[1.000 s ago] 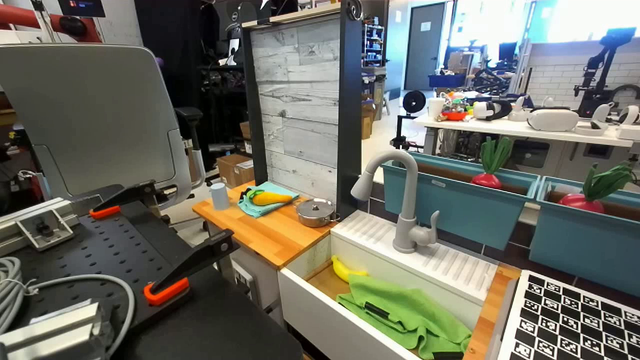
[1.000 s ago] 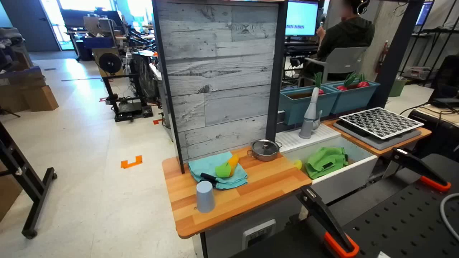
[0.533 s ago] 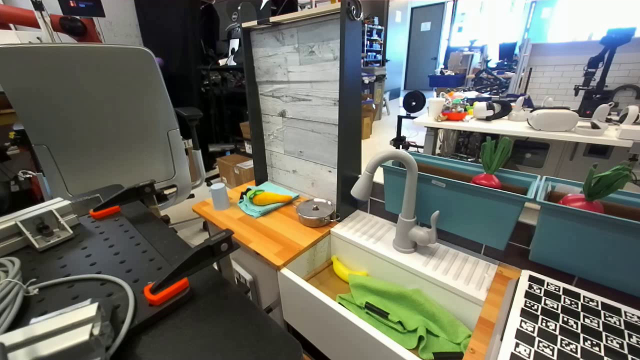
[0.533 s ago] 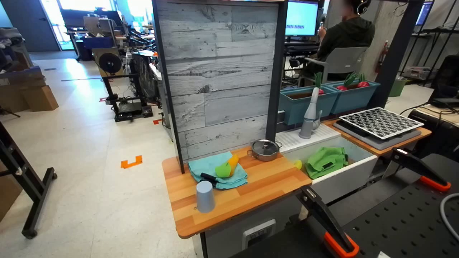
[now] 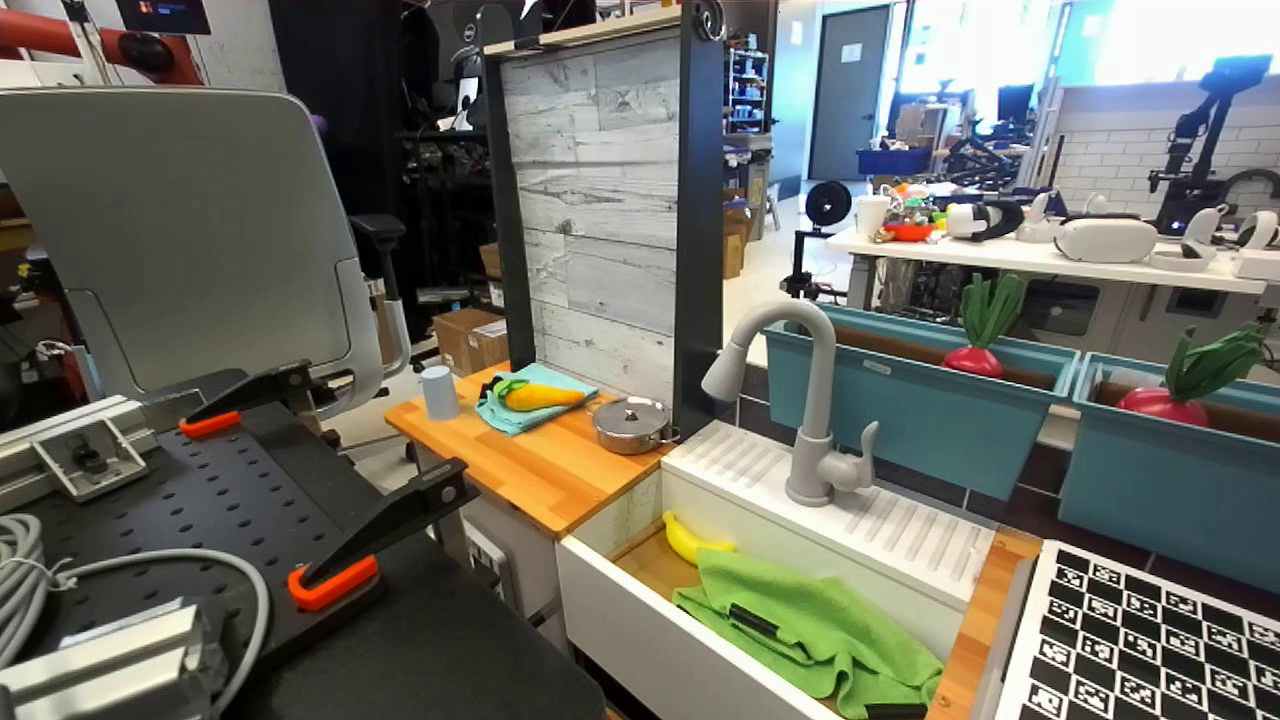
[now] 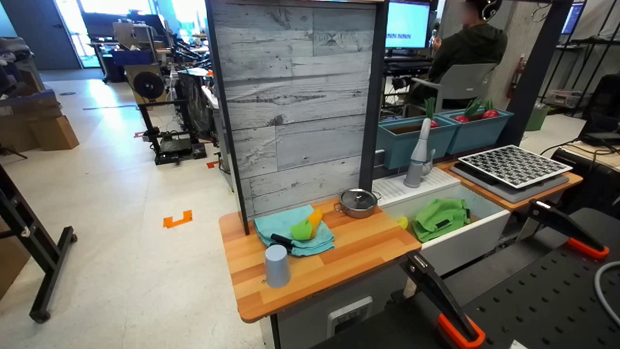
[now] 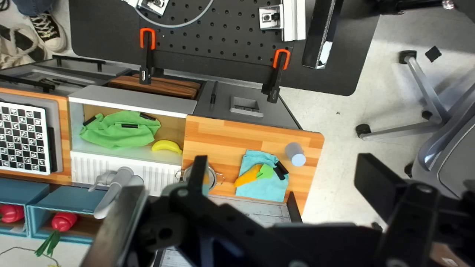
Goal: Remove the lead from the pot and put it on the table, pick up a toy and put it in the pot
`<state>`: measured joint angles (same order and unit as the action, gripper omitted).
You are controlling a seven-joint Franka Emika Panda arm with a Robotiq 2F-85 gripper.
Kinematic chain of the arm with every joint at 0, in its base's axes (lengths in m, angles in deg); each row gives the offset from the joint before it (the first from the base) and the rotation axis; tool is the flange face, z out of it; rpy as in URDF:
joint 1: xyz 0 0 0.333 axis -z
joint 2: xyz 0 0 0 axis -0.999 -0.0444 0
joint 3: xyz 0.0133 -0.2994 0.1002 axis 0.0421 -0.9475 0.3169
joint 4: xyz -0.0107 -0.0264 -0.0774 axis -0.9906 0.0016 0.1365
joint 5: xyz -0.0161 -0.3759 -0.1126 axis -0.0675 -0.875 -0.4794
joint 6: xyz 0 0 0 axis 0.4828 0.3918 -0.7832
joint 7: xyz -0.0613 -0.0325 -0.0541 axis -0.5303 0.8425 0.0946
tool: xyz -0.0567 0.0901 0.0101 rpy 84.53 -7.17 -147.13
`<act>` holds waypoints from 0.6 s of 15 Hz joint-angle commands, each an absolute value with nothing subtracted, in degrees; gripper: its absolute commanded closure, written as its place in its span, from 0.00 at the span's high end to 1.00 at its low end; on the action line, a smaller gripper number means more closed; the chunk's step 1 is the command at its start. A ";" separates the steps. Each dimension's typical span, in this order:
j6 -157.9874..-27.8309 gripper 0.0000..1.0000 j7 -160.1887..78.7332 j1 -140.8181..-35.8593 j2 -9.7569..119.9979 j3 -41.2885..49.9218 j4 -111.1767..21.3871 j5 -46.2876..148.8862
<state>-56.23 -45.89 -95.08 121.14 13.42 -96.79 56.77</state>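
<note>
The silvery lid (image 5: 632, 413) sits on the small metal pot (image 5: 622, 441) at the back corner of the wooden table (image 5: 520, 466), beside the sink; the lid (image 6: 358, 197) and pot (image 6: 358, 212) also show in an exterior view. The bright-yellow, banana-shaped toy (image 5: 690, 540) lies in the sink basin; it shows whole in the wrist view (image 7: 166, 145). My gripper (image 7: 282, 163) is open, with nothing between its fingers, high above the scene. One finger hides part of the pot (image 7: 212, 178) in the wrist view. The gripper is out of view in both exterior views.
An orange toy with green leaves (image 6: 301, 230) lies on a folded teal cloth (image 6: 283, 220). A blue-grey cup (image 6: 277, 266) stands near the table's end. A tall plank panel (image 6: 300, 106) rises behind the pot. A faucet (image 5: 818, 400) and green cloth (image 5: 800, 620) are at the sink.
</note>
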 commanded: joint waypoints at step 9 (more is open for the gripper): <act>-72.92 1.00 -46.09 -92.92 114.40 12.71 -103.50 55.28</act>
